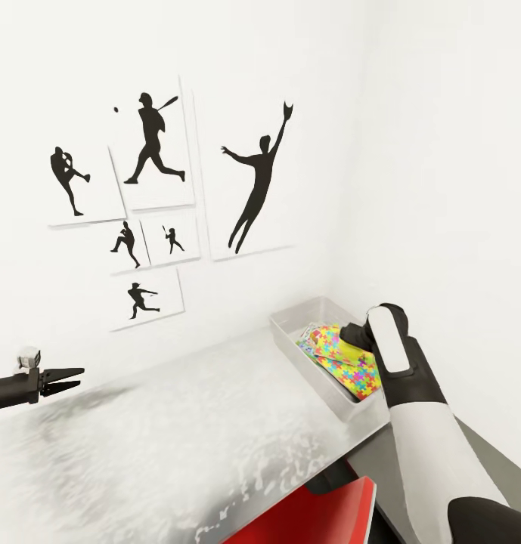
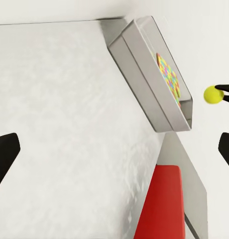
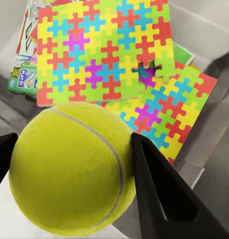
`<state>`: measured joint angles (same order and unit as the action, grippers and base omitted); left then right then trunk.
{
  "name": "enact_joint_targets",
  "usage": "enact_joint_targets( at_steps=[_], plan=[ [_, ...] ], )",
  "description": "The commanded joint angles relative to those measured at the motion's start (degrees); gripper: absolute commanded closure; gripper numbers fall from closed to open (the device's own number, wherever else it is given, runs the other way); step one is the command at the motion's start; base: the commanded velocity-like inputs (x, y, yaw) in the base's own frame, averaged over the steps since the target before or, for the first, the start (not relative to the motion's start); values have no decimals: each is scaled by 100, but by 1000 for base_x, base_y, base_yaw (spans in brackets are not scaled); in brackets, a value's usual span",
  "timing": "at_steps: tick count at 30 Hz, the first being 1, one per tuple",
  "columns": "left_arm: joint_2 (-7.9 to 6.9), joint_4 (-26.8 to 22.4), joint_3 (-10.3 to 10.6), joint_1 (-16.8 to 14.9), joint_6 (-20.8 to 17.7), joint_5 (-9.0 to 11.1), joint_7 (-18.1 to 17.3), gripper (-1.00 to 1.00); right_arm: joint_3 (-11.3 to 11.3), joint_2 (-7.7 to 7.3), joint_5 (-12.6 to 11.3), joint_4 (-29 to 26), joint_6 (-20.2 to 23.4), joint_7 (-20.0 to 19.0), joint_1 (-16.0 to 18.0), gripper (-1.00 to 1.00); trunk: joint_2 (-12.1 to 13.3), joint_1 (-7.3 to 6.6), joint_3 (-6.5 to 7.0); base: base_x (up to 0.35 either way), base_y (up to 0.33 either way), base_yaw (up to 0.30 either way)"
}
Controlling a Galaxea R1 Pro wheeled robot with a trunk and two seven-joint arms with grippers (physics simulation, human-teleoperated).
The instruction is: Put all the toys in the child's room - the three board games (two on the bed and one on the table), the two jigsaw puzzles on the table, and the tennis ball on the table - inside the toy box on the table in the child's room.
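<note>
My right gripper (image 3: 74, 162) is shut on the yellow-green tennis ball (image 3: 64, 184) and holds it just above the toy box (image 1: 309, 321), a light grey bin at the table's (image 1: 177, 423) far right end. Two jigsaw puzzles (image 3: 104, 55) lie overlapping inside the box, on top of a printed board game (image 3: 22, 74) whose edge peeks out. In the left wrist view the ball (image 2: 212, 94) hangs beside the box (image 2: 144, 69). Over the table's left side my left gripper (image 1: 63, 378) hovers open with nothing in it.
Black baseball silhouette pictures (image 1: 150, 143) hang on the white wall behind the table. A red chair (image 1: 313, 514) stands at the table's near edge, close to my right arm. A white side wall rises just right of the box.
</note>
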<state>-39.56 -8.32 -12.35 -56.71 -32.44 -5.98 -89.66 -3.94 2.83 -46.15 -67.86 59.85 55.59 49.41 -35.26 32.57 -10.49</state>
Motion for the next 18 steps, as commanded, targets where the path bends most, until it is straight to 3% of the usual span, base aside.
enact_joint_targets(
  at_steps=[1,8,18],
  plan=[
    [1,0,-39,-6,-61,-61,-34,-100,-9,-53,-105,19,15,69,3,100,-9,2,-10,0,0,0],
    [1,-1,-39,-6,-61,-61,-34,-100,26,-303,-130,48,15,-25,-36,100,-9,2,-10,0,0,0],
    [2,-3,-39,-6,-61,-61,-34,-100,59,-336,-127,104,15,-74,-71,100,-9,2,-22,0,0,0]
  ],
)
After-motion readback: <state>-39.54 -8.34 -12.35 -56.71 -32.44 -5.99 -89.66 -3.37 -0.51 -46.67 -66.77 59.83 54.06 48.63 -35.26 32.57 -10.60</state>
